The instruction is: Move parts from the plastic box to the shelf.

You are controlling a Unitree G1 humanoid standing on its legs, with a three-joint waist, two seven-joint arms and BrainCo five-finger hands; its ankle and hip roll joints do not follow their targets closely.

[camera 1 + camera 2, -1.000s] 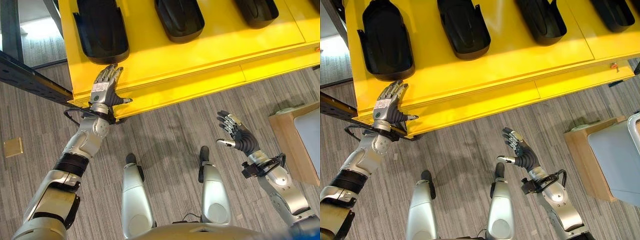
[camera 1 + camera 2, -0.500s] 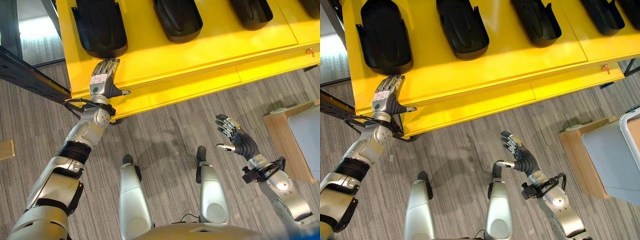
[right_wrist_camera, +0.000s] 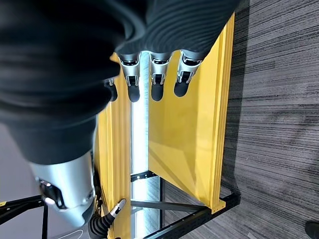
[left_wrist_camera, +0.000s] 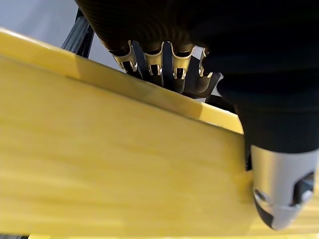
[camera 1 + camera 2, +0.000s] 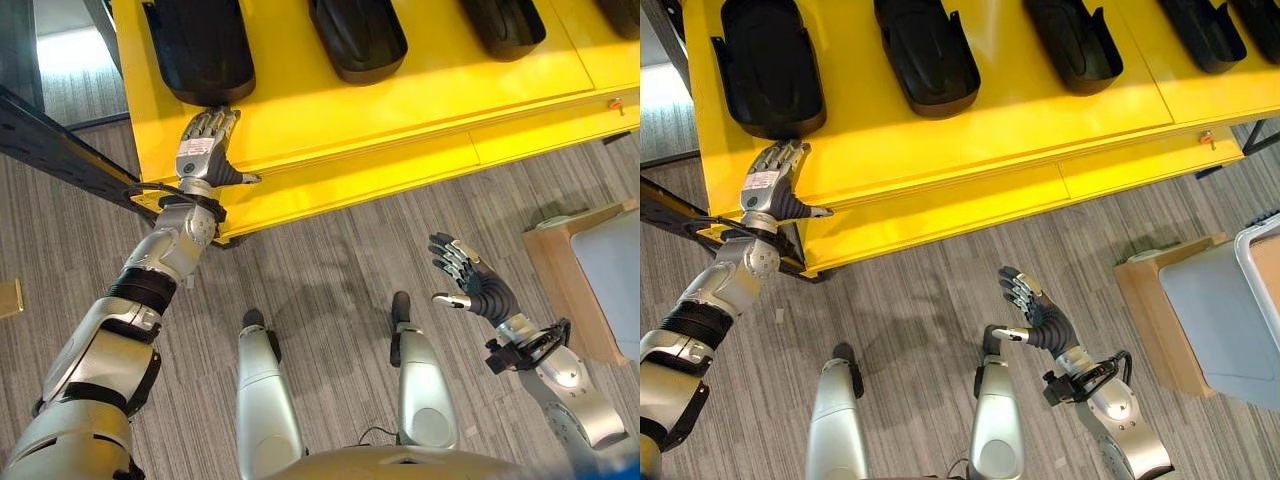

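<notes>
Left hand (image 5: 199,152) pushed leftmost part (image 5: 201,45) farther back, fingers straight on yellow shelf (image 5: 330,110), part's long axis front-to-back

— Where are you standing?
— You're on a workshop or factory floor: a long yellow metal shelf (image 5: 970,140) carrying moulded black plastic parts (image 5: 930,55), grey striped carpet (image 5: 920,290), black metal framing (image 5: 60,150).

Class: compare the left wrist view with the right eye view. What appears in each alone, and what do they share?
Left wrist view alone: the shelf's underside edge seen close, with the thumb below it. Right eye view alone: the black parts in a row on the shelf, the right hand open above the floor, a wooden box. Both: the yellow shelf and the left hand at its edge.
</notes>
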